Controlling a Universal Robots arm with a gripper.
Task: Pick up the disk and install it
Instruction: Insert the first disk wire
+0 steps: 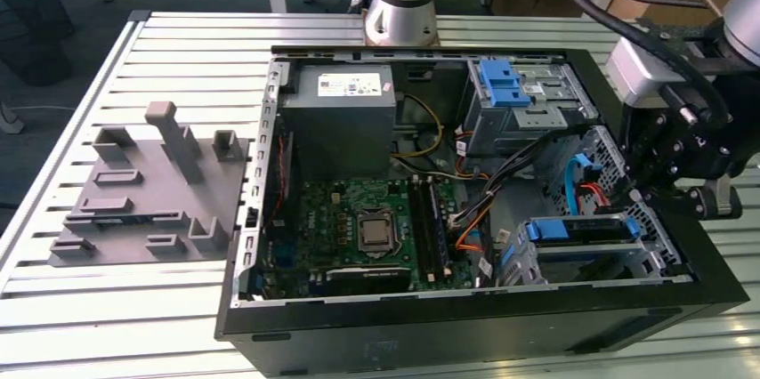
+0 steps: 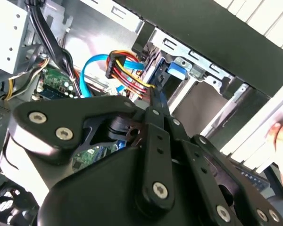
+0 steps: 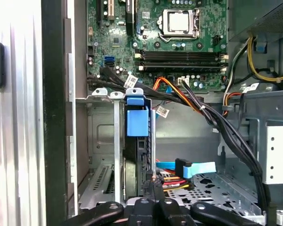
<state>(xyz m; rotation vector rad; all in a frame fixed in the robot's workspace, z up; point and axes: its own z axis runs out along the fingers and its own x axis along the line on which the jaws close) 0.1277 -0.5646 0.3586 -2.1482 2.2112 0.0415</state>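
The disk [image 1: 578, 229] sits on edge in the lower drive cage at the case's near corner on the exterior view's right, its blue carrier rail on top. In the first wrist view the disk [image 3: 137, 141] stands in the cage slot with its blue tab toward the motherboard. My gripper [image 1: 627, 197] hangs over the case's side wall on the exterior view's right, just behind the cage. Its jaws are shut tip to tip with nothing between them. The gripper [image 3: 153, 184] tip rests against the disk's rear edge. In the second wrist view the gripper [image 2: 153, 101] points at the disk's blue end [image 2: 174, 69].
The open case [image 1: 475, 326] holds a grey power supply [image 1: 342, 121], an upper metal cage with a blue latch [image 1: 513, 85] and the motherboard [image 1: 356, 228]. Blue and coloured cables [image 3: 188, 172] lie beside my fingertips. A grey fixture [image 1: 149, 192] lies on the table. A hand [image 2: 282, 134] shows outside the case.
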